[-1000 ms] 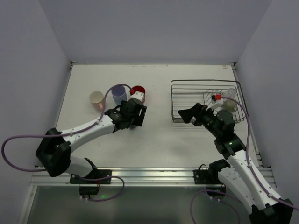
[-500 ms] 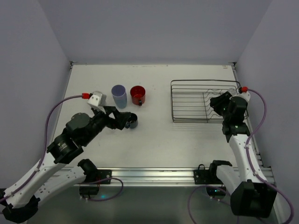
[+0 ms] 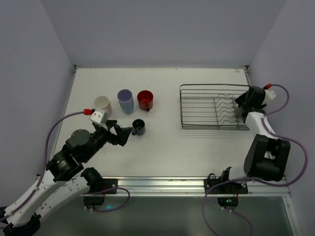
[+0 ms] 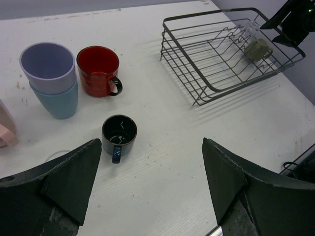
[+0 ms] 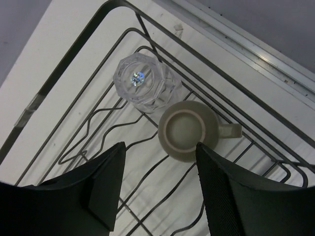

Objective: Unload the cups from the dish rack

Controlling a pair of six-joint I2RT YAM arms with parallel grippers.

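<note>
Two cups lie in the dish rack (image 5: 74,83) at its far right end: a clear glass (image 5: 142,81) and an olive-grey mug (image 5: 184,130). My right gripper (image 5: 161,147) hovers open just above them, its right finger beside the mug and nothing held. On the table to the left stand a dark navy mug (image 4: 119,132), a red mug (image 4: 98,71), a lavender cup (image 4: 47,61) nested in a light blue one (image 4: 58,101), and a pink cup (image 3: 102,103). My left gripper (image 4: 151,147) is open and empty, a little nearer than the navy mug.
The dish rack (image 3: 216,105) sits at the right of the white table, close to the right wall. The right arm (image 3: 258,123) runs along the table's right edge. A metal rail (image 3: 157,184) borders the near edge.
My left gripper has drawn back from the navy mug, which now stands free on the table. My right arm has swung from the rack's front to its right end, over the two cups.
</note>
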